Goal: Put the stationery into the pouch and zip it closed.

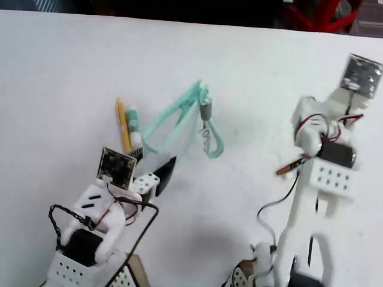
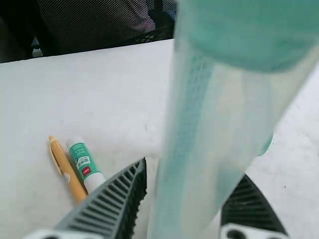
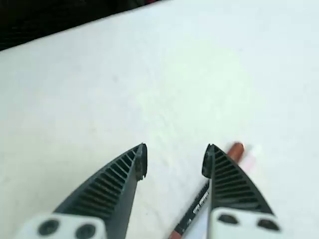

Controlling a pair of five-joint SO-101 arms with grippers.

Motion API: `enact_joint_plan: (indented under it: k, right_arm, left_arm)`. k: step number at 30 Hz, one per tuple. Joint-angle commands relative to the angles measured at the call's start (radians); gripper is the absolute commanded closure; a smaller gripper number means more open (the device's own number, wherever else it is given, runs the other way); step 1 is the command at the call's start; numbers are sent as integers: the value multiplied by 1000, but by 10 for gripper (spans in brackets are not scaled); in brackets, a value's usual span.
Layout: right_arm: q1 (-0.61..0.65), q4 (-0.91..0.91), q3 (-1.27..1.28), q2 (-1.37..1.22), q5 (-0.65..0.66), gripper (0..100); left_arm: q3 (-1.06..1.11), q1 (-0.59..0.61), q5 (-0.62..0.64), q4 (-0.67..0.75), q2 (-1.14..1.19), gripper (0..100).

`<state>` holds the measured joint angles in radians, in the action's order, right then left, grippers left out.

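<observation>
A clear pouch (image 1: 173, 128) with teal trim stands tilted at the table's middle, its mouth gaping toward the far side. My left gripper (image 1: 157, 173) is shut on the pouch's near end. In the left wrist view the pouch (image 2: 219, 99) runs up between the gripper's (image 2: 194, 172) fingers. Left of the pouch a yellow pen (image 1: 123, 125) and a white glue stick (image 1: 134, 125) lie side by side; the pen (image 2: 64, 169) and glue stick (image 2: 83, 164) also show there. My right gripper (image 3: 174, 159) hangs open just above the table, a reddish pencil (image 3: 192, 214) beside one finger (image 3: 227, 184).
A teal strap loop (image 1: 212, 140) trails from the pouch's zipper end. The pencil (image 1: 293, 164) lies under the right arm (image 1: 326, 170). The white table's far edge (image 1: 179, 21) meets a dark background. Cables hang beside both arm bases.
</observation>
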<state>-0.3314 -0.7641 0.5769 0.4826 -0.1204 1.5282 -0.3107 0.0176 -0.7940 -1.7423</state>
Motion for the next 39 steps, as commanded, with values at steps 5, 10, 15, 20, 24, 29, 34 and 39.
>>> enact_joint_plan:
  k: [5, 10, 15, 20, 24, 29, 34, 39]
  right_arm:
    - [-156, 28, -43, -216, -255, 819]
    - [-163, 153, -49, -340, -255, 821]
    - [-160, 142, -170, -460, -256, 821]
    - [-154, 59, -334, -633, -264, 821]
    - [-150, -15, -474, -766, -264, 821]
    - [-143, -91, -615, -889, -264, 822]
    - [-143, -94, -680, -970, -264, 822]
    - [-143, -91, -681, -983, -258, 823]
  left_arm:
    - [2, 8, 2, 80, -4, 766]
    - [11, 8, 2, 92, -4, 766]
    - [11, 8, 2, 92, -4, 766]
    - [11, 8, 2, 92, -4, 766]
    - [9, 7, 2, 92, -4, 766]
    - [5, 7, 2, 92, -4, 766]
    - [5, 7, 2, 91, -4, 766]
    - [5, 5, 2, 91, -4, 767]
